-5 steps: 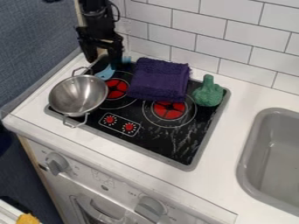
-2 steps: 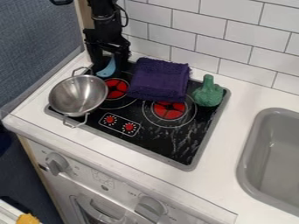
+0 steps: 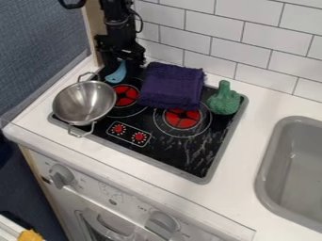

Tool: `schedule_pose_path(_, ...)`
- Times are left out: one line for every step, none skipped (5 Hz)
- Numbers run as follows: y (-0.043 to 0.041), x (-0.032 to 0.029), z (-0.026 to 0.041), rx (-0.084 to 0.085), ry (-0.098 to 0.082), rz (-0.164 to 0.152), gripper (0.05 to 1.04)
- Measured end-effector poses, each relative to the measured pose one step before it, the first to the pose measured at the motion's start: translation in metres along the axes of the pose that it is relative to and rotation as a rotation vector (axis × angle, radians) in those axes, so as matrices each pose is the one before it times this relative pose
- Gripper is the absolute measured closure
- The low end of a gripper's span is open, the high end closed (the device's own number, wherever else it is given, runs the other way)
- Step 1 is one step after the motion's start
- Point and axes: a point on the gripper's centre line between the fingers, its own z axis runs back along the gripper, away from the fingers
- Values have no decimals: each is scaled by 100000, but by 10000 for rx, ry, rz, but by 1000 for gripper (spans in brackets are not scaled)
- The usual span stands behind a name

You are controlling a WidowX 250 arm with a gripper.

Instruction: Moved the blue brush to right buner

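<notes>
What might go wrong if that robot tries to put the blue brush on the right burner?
The black end effector might knock the silver metal pan, which sits close to the blue brush. On the way over, the brush could snag the folded purple cloth. That cloth also overlaps the back of the red-centred right burner, so the brush may land on fabric.

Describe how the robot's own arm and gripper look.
The arm is black, built of chunky, angular segments, with a thin black cable looping out beside it. The gripper is black too. No coloured markings can be made out on either.
</notes>
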Motion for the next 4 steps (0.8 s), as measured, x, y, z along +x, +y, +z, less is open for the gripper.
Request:
schedule_pose_path(-45, 218, -134, 85, 153, 3, 679)
schedule_pose_path(-141, -149, 3, -41, 82, 84, 696)
schedule_pose_path(-402, -352, 649, -255, 165, 409, 696)
schedule_pose_path(-1106, 888, 5444, -511, -1270, 785, 696)
